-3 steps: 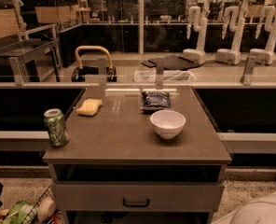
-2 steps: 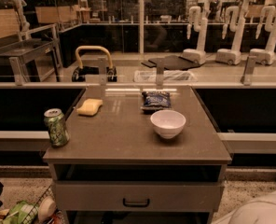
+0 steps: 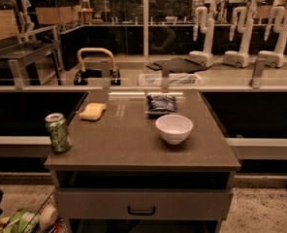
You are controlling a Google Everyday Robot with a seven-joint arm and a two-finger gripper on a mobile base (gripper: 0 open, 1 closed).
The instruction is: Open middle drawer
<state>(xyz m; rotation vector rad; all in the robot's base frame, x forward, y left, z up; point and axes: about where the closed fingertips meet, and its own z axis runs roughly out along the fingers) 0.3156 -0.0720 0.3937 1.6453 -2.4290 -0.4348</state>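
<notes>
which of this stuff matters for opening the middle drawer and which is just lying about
For the job: middle drawer, its black handle; tool, out of view.
Lying about: green can, yellow sponge, chip bag, white bowl.

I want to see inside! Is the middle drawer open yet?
Not yet. Nothing looks done: the middle drawer sits shut, its black handle untouched. Nothing is in hand; the pincer is out of view. Left: reach the handle, grip it and pull.

The middle drawer (image 3: pixel 143 199), a wide, shallow grey front with a small black curved handle (image 3: pixel 141 210) at its centre, sits shut directly beneath the cabinet's dark recess (image 3: pixel 143 179). The gripper is out of view.
</notes>
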